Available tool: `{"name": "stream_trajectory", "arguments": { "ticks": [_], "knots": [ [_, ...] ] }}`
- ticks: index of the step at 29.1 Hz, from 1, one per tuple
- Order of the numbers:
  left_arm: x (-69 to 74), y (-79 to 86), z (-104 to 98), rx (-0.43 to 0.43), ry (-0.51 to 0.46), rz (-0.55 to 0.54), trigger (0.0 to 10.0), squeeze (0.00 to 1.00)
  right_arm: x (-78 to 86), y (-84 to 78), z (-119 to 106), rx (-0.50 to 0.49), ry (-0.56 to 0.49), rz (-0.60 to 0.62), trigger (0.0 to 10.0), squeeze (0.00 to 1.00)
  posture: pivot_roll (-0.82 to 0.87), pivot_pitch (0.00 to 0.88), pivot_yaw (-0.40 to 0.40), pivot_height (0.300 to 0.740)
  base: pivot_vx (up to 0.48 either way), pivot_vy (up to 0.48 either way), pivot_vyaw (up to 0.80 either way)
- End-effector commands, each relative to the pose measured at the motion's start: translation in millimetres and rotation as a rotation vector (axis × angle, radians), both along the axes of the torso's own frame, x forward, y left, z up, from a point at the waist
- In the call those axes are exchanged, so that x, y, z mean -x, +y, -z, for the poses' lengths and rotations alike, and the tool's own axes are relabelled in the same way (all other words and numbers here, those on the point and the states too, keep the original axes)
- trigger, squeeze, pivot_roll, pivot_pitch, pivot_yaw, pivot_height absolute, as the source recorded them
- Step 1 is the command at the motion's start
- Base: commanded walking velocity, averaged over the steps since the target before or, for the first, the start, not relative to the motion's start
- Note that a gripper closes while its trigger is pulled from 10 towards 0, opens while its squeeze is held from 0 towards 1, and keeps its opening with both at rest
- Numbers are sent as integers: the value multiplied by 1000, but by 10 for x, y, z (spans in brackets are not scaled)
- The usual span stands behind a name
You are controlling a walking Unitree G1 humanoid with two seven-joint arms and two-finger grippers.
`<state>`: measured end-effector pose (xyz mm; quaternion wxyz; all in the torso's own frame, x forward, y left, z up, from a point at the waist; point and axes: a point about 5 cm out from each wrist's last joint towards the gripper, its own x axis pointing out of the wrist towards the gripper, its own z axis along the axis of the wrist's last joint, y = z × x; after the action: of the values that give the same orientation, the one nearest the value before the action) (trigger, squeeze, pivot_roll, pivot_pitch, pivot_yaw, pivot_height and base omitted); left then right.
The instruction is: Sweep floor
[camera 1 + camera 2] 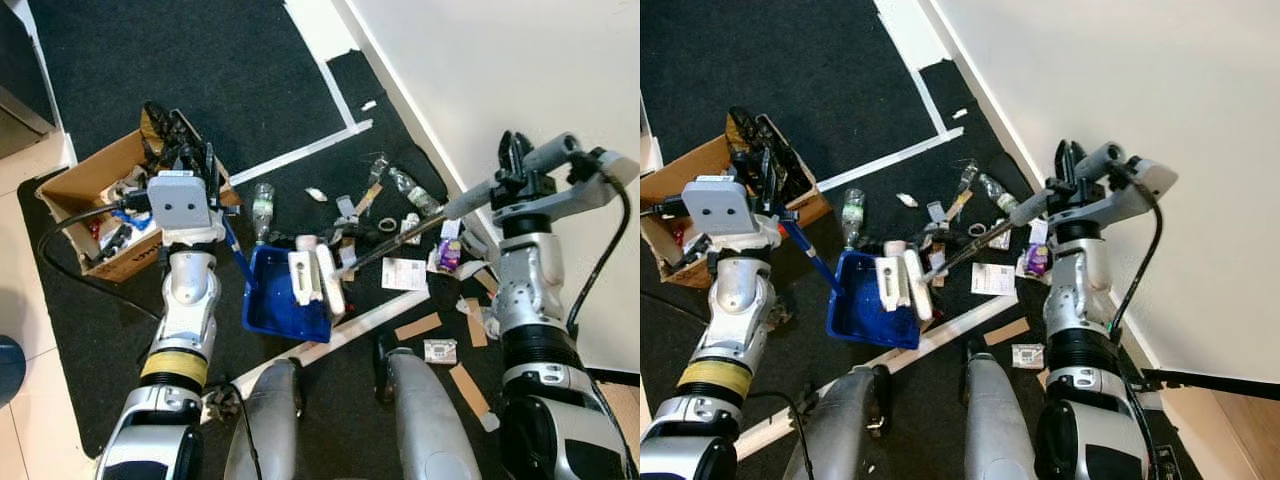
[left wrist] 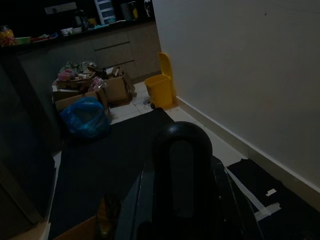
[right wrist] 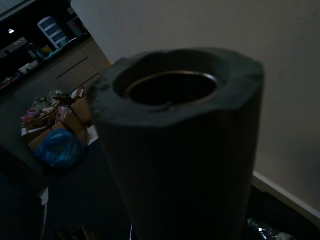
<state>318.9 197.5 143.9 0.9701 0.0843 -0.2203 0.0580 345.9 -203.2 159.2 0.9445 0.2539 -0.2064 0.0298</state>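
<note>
The robot stands on a black carpet (image 1: pixel 230 70) beside a white wall (image 1: pixel 520 70), mid-sweep, with a tool in each arm. The right gripper (image 1: pixel 520 165) is clamped around the grey foam grip of a broom (image 1: pixel 400 238), whose dark shaft slants down and to the left to a white head (image 1: pixel 318 280) resting at the mouth of the blue dustpan (image 1: pixel 283 295). In the right wrist view the grip's open end (image 3: pixel 172 87) sits right in front of the camera. The left gripper (image 1: pixel 185 150) is closed on the top of the dustpan's blue handle (image 1: pixel 235 250), which runs down to the pan set on the carpet in front of the robot's legs.

The step in hand looks like drawing litter into the pan: the head has reached the pan, and whether anything lies under it cannot be told. Most of the mess is still out on the floor, to the right and farther off: a clear plastic bottle (image 1: pixel 262 205) just beyond the pan, a second bottle (image 1: pixel 410 190) near the wall, a white paper (image 1: pixel 404 272), a purple wrapper (image 1: pixel 447 252) and tan tape strips (image 1: pixel 417 326). A cardboard box (image 1: pixel 95 200) of rubbish stands to the left.

The next move probably calls for lifting the head, reaching it out past the paper and wrappers, and pulling them leftward while the left arm holds the pan steady against the carpet.
</note>
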Motion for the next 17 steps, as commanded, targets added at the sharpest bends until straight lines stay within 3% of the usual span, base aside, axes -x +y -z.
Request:
{"name": "stream_trajectory", "arguments": {
  "ticks": [1, 10, 17],
  "knots": [
    [106, 31, 470, -18, 223, -27, 10000, 0, 19, -79, -59, -16, -26, 9, 10000, 0, 89, 353, -23, 740, 0, 0, 0],
    [85, -3, 484, -17, 226, -24, 10000, 0, 15, -298, -239, -4, -59, 45, 10000, 0, 78, 333, -30, 740, 0, 0, 0],
    [68, -29, 481, -14, 218, -25, 10000, 0, -19, -506, -430, 98, -76, 97, 10000, 0, 77, 316, -44, 740, 0, 0, 0]
  ]
}}
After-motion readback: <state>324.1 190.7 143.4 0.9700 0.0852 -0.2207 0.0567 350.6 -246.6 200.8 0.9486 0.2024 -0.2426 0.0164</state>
